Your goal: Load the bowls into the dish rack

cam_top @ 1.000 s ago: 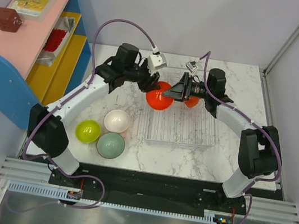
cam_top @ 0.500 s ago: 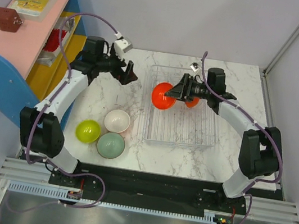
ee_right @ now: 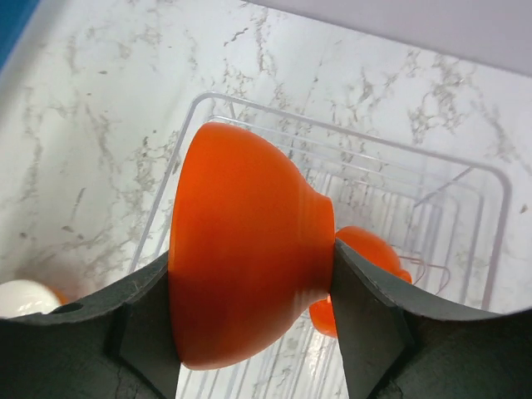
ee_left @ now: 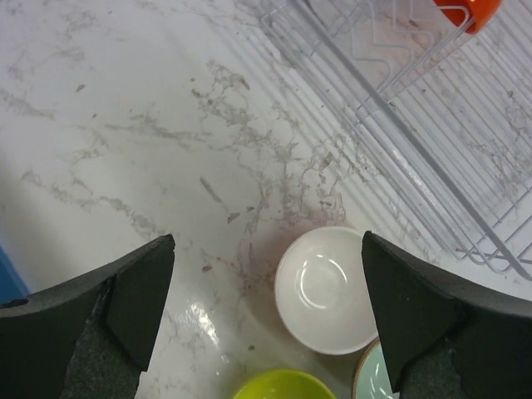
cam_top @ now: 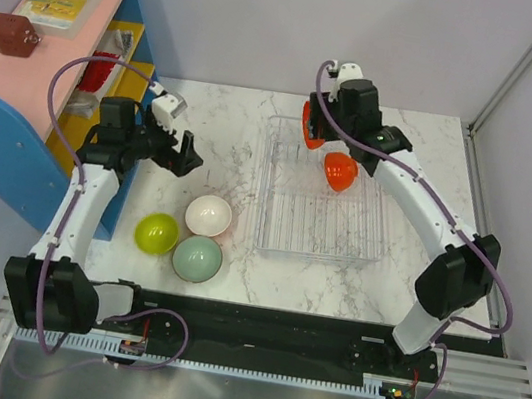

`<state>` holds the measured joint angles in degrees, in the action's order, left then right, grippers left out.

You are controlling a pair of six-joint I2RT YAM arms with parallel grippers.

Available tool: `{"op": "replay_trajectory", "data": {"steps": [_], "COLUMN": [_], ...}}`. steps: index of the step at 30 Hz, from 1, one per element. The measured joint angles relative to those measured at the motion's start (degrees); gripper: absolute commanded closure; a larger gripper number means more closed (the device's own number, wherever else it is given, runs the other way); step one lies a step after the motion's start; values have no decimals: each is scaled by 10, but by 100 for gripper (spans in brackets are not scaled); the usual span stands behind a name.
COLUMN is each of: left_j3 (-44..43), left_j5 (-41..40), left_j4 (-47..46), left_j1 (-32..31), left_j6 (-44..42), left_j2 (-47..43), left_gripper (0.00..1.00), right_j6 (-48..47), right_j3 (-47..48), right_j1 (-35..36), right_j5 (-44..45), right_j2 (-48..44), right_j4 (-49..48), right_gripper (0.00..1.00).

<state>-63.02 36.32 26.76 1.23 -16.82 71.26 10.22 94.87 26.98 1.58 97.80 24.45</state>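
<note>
While the right gripper (cam_top: 316,125) holds a red-orange bowl (cam_top: 305,127) on edge at the far-left corner of the dish rack (cam_top: 318,254), the step in hand looks like seating it in the ribs.

Top view: a second orange bowl (cam_top: 339,171) is already in the rack, just beside the held one. The white-inside bowl (cam_top: 209,215), lime bowl (cam_top: 156,233) and grey-green bowl (cam_top: 197,258) are clustered on the table (cam_top: 227,123), left of the rack. The left gripper (cam_top: 178,150) hangs near them, carrying nothing.

Left wrist view: jaws spread wide and empty. The white-inside bowl sits upright on the marble below, between the fingers (ee_left: 137,291). Lime and grey-green show at the bottom edge, rack corner at upper right.

Right wrist view: both fingers (ee_right: 370,324) are clamped on the orange bowl, its foot against one pad. Contact on the rim side is hidden. The parked bowl peeks out behind the foot, rack floor below.

To do it well:
- Lower straight and keep the bowl on edge.
- Drop the rim into a rib gap clear of the parked bowl.
- Stay inside the clear far wall.
- Let go only once the ribs carry the bowl. It's glossy and will probably roll if released early.
</note>
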Motion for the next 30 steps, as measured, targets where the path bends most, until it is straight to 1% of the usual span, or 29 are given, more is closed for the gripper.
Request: {"op": "replay_trajectory", "data": {"steps": [2,4,8,14,18,21,30], "left_j3": [13,31,62,71,71,72,77], "left_j5": [-2,-1,6,34,48,55,65], "left_j4": [9,16,32,49,49,49,50], "left_j1": [29,56,106,146,154,157,165], "left_j6": [0,0,-3,-8,-8,-9,-13], "left_j2": [-18,-37,-61,-57,-55,-55,-57], "left_gripper": [0,0,0,0,0,0,0], "right_j6": [-30,-50,-85,-128,-147,-155,-160], "right_j3": [28,41,47,47,47,47,53], "right_j1": [34,57,82,115,148,165,178], "right_j5": [74,127,223,329,370,383,396], "right_j2": [17,37,82,125,126,130,168], "right_j4": [12,20,38,48,41,34,30], "right_gripper": [100,100,100,100,100,100,100]}}
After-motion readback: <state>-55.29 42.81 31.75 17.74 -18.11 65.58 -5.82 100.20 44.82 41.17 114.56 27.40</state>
